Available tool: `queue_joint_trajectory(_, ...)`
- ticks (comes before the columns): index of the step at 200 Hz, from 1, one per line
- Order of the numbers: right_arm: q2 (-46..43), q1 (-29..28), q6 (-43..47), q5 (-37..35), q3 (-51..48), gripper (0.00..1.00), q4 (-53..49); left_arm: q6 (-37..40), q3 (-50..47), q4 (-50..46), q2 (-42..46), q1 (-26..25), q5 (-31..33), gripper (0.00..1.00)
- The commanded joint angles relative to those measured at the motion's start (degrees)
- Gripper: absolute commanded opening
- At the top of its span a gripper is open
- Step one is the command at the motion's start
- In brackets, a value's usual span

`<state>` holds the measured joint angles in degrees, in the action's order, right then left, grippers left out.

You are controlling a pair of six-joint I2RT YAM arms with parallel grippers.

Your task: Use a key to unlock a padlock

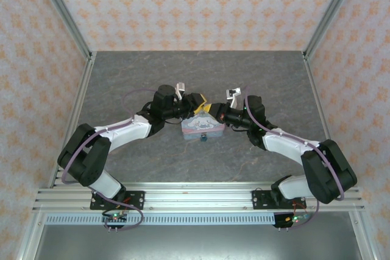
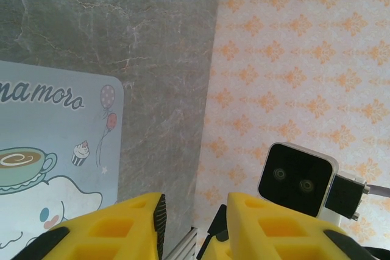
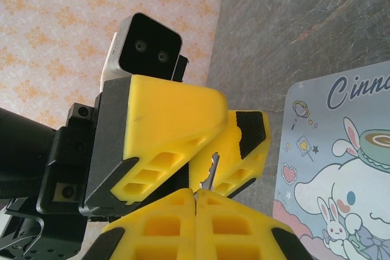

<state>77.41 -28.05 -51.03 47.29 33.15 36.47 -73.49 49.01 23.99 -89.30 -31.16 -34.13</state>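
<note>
**Work Cell: Enclosure and Surfaces**

1. Work surface. The table top (image 1: 183, 77) is a flat slab with a dark grey, marble-like finish crossed by pale veins. It is matt, with no strong glare.
2. Walls. The back wall (image 1: 195, 4), left wall (image 1: 30, 59) and right wall (image 1: 365, 59) enclose the table on three sides. All carry the same wallpaper: a pale cream-pink ground with a repeating orange floral motif.
3. Frame. A grey metal post stands in each rear corner, left post (image 1: 64, 10) and right post (image 1: 329, 10).
4. Near edge. A slotted aluminium rail (image 1: 195, 196) runs the full width, with a perforated strip (image 1: 195, 218) just below it.
5. Lighting. Even and diffuse; shadows are soft.
</note>
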Motion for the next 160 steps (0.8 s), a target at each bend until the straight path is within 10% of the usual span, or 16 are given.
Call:
queue_joint_trajectory(1, 0.0, 0.4, 0.4, -1.3, 1.8, 0.0, 2.2, 0.8, 0.2, -0.1, 0.0, -0.9, -0.7, 0.27)
queue_joint_trajectory(126, 0.0, 1.0, 0.5, -3.6, 1.4, 0.0, 0.6, 2.3, 1.3, -3.2, 0.3, -1.8, 0.1, 0.0)
queue_joint_trajectory(160, -3.3, 3.3, -0.9, -4.7, -0.6, 0.5, 0.2, 4.4, 1.9, -5.7, 1.2, -1.7, 2.3, 0.0)
